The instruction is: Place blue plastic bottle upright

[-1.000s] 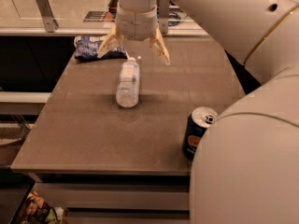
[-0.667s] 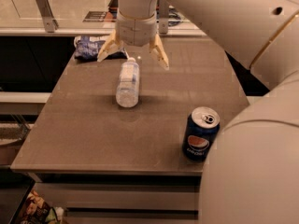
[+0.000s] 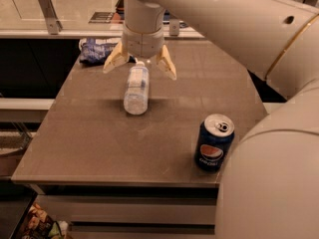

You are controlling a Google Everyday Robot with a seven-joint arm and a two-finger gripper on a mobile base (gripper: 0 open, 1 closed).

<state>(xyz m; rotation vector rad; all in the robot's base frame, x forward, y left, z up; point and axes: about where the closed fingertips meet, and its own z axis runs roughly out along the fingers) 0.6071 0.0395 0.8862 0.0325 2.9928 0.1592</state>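
Observation:
The blue plastic bottle (image 3: 136,89), clear with a pale label, lies on its side on the brown table (image 3: 89,133), its length running toward and away from the camera. My gripper (image 3: 140,67) hangs over the bottle's far end, open, with one cream finger (image 3: 114,59) to the left and the other to the right. The fingers straddle the bottle's far end without closing on it.
A dark blue Pepsi can (image 3: 213,142) stands upright near the table's front right. A crinkled blue snack bag (image 3: 97,49) lies at the table's back left. My arm fills the right side of the view. A counter runs behind the table.
The arm's near link has pulled back to the right, uncovering the Pepsi can. The gripper stays open over the bottle's far end and the bottle has not moved.

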